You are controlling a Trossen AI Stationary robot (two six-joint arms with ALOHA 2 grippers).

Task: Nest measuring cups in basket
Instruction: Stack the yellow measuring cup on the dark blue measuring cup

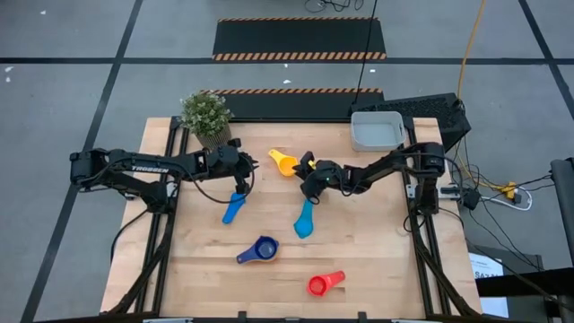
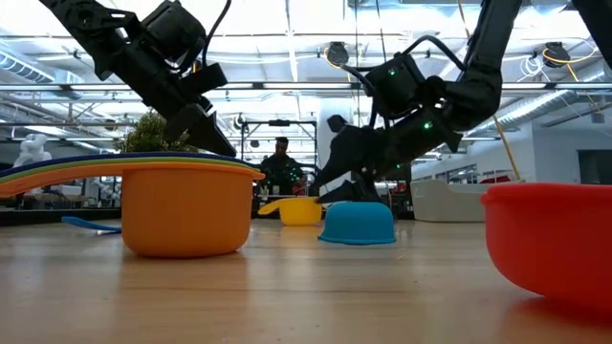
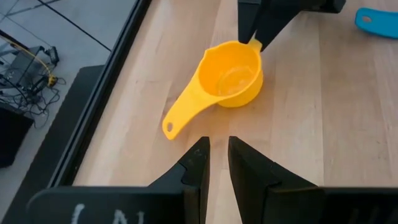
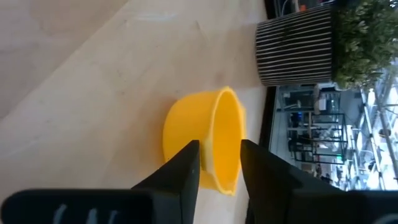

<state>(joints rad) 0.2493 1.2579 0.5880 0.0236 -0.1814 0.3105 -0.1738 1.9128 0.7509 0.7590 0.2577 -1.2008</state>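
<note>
Two things flank the yellow cup: potted plant, grey basket.
</note>
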